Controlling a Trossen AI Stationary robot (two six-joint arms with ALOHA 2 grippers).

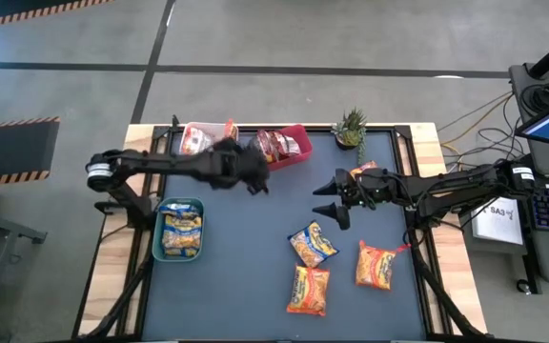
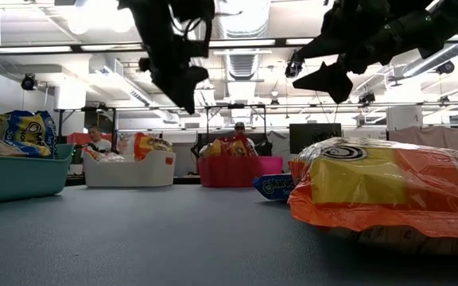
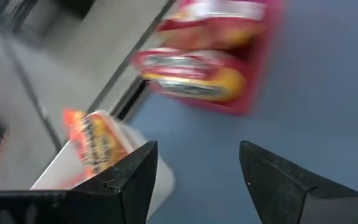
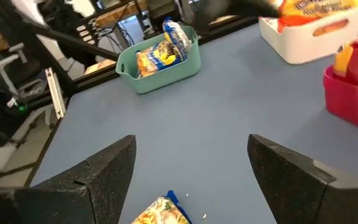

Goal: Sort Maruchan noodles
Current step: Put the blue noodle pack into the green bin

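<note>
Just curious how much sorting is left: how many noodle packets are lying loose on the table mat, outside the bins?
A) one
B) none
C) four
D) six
C: four loose packets, one yellow-blue and three orange, lie on the mat.

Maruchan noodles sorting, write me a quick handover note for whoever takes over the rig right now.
Left gripper: open, empty, above the mat near the red bin.
Right gripper: open, empty, above the mat's middle.
Done: packets already sit in the white bin, red bin and teal bin.
Left: three loose packets on the mat, one yellow-blue and two orange; another orange packet lies partly hidden under the right arm.
</note>
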